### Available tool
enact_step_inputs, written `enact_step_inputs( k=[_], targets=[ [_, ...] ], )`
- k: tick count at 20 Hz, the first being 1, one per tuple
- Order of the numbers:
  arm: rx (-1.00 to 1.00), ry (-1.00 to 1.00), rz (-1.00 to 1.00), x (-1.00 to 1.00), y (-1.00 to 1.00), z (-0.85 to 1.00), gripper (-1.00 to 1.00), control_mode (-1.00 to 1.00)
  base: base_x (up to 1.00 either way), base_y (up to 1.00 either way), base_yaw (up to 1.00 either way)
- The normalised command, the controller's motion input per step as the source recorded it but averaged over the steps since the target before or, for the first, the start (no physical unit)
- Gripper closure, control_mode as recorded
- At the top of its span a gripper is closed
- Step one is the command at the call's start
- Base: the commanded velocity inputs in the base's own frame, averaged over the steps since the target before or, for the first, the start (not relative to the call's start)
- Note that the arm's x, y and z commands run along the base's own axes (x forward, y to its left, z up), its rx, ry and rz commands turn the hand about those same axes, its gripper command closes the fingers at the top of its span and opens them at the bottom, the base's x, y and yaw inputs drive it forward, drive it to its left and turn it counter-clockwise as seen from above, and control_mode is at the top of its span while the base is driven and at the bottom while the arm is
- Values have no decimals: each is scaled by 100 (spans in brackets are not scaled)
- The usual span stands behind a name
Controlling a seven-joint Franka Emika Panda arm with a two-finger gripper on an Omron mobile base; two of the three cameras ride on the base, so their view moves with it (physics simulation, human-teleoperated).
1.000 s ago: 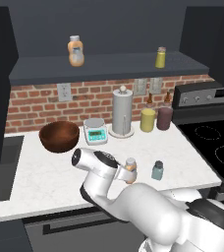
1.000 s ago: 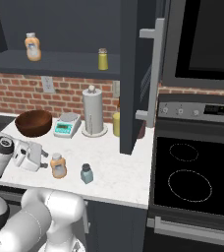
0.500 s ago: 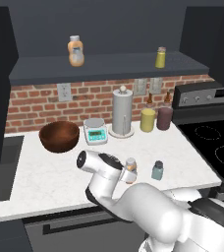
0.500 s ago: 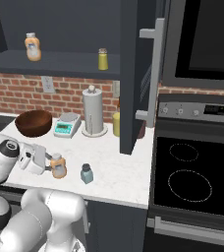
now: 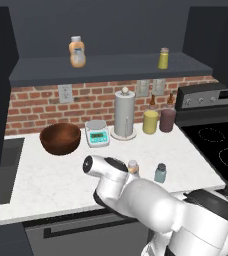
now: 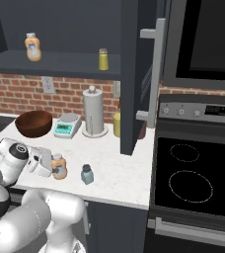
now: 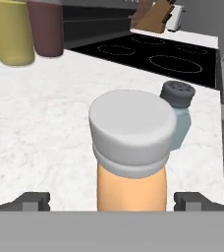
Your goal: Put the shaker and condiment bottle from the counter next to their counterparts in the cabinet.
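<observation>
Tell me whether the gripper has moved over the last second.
Yes. In the right base view the gripper has advanced toward the small orange-tan plastic bottle on the white marbled counter, with the open fingers now flanking it.

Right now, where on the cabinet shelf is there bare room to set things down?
The shelf is bare between the orange bottle and the yellow-green shaker, and left of the bottle. Right of the shaker there is less room. Neither end looks crowded.

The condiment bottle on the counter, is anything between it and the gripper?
Nothing visible. In the hand view the condiment bottle stands right between the open gripper's fingertips, with bare counter around it. The shaker stands just behind the bottle, not in the way.
</observation>
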Motion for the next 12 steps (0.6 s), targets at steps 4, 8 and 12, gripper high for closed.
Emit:
enact_step_inputs(
  k=[4,8,12],
  targets=[
    [0,0,0,7,-2,-13,100,-100,0,0,0],
    [0,3,0,-1,0,0,100,-100,0,0,0],
    [10,1,2,-5,4,79,100,-100,0,0,0]
  ],
)
